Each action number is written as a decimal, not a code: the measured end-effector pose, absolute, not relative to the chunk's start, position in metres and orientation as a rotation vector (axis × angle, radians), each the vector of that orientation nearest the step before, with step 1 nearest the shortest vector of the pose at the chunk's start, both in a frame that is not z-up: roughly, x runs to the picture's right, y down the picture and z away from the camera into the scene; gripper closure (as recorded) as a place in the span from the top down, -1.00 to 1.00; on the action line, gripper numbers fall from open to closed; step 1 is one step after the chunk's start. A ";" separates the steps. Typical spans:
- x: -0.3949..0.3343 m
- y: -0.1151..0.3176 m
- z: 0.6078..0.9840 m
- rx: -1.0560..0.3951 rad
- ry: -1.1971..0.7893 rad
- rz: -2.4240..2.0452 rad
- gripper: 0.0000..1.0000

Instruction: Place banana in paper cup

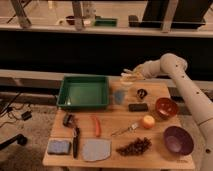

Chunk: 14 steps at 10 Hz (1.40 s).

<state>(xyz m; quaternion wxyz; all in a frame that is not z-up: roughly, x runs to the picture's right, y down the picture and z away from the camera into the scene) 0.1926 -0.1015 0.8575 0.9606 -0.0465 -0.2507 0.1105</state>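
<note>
One camera view takes in a wooden table (pixel 150 117) with the robot's white arm (pixel 172 67) reaching in from about 2 o'clock. The gripper (pixel 134 75) sits at the table's far edge, near 12 o'clock, with the banana (pixel 129 76) at its tip; its fingers appear clamped on the pale yellow fruit. The banana hangs directly over the paper cup (pixel 126 84), which stands at the far edge of the table, just right of the green tray (pixel 84 92). Whether the banana touches the cup's rim cannot be told.

A blue-grey cup (pixel 119 96) stands just in front of the paper cup. To its right, toward 1 o'clock, lie a small dark ring-shaped object (pixel 141 93) and a black block (pixel 138 107). A reddish-brown bowl (pixel 166 107) sits at 3 o'clock, with a round orange-yellow fruit (pixel 148 121) near it and a purple bowl (pixel 178 139) at 4 o'clock. A fork (pixel 126 130) lies near the centre, a carrot (pixel 96 125) to its left. Along the near edge, from 7 to 5 o'clock, are a blue sponge (pixel 59 146), a dark-handled tool (pixel 75 142), a grey cloth (pixel 96 149) and a bunch of dark grapes (pixel 134 146).
</note>
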 end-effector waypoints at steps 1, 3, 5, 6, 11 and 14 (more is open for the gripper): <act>0.187 -0.102 0.861 -0.096 -0.515 0.219 -1.00; 0.174 -0.104 0.868 -0.101 -0.527 0.207 -1.00; 0.169 -0.106 0.873 -0.099 -0.530 0.201 -1.00; 0.164 -0.109 0.876 -0.096 -0.531 0.193 -1.00; 0.155 -0.115 0.890 -0.084 -0.518 0.174 -1.00; 0.156 -0.114 0.898 -0.089 -0.498 0.176 -1.00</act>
